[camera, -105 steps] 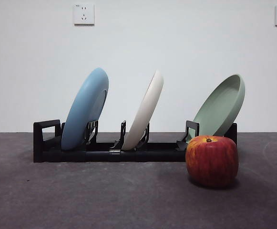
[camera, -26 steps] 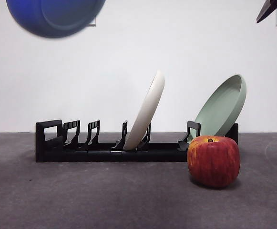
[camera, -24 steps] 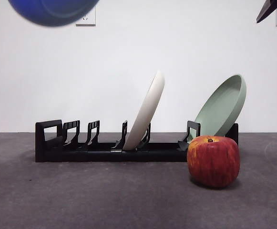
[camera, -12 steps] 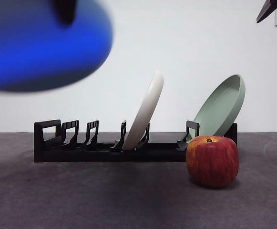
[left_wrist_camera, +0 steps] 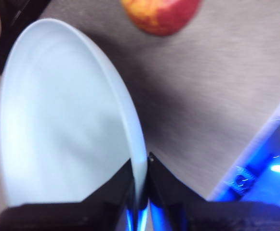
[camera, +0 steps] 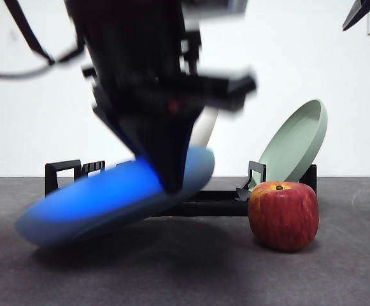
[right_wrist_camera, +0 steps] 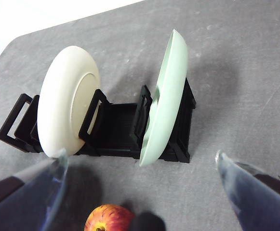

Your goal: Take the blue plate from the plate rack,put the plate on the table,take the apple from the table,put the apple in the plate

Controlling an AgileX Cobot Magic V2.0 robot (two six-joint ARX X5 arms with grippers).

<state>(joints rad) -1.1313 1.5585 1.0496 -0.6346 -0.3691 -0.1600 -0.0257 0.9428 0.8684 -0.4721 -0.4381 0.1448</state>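
The left gripper [left_wrist_camera: 140,192] is clamping the rim of the round, shallow, matte light-blue plate [camera: 111,199] between its two black jaws, and the big dark arm is reaching down from above in the front view. The plate is tilting, its lower edge sitting low over the flat dark grey table [camera: 185,274] in front of the long, low black plastic rack [camera: 64,173]; I cannot tell whether that edge is touching the table. From the left wrist camera the plate's pale inner face [left_wrist_camera: 58,120] is filling much of the picture, with the jaws pinching its edge.

The large red apple with yellow-orange streaks [camera: 283,215] is standing on the table, beside the plate but apart from it, in front of the rack's end where the pale sage-green plate [camera: 294,143] is leaning. The cream-white plate [right_wrist_camera: 67,113] is standing in a middle slot of the rack, mostly hidden behind the arm in the front view.

The right gripper [right_wrist_camera: 140,183] is hanging high above the rack with its jaws spread wide and holding nothing; it is showing only as a black tip at the front view's top corner.
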